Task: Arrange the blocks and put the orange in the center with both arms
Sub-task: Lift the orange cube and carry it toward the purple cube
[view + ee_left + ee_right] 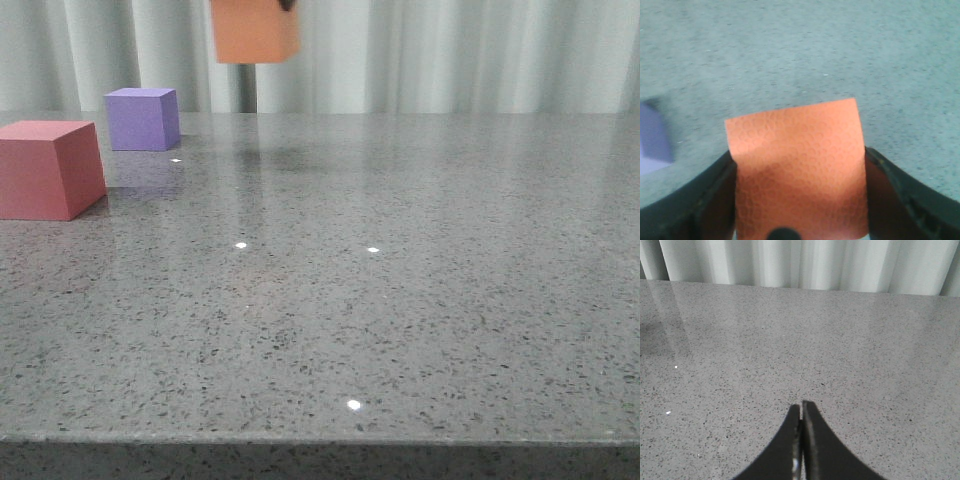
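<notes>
The orange cube hangs in the air at the top of the front view, well above the table, and its top is cut off by the frame. In the left wrist view my left gripper is shut on the orange cube, a black finger on each side. The purple cube sits on the table at the far left; it also shows in the left wrist view. The red-pink cube sits nearer, at the left edge. My right gripper is shut and empty over bare table.
The grey speckled table runs to its front edge at the bottom of the front view. White curtains hang behind the table's far edge.
</notes>
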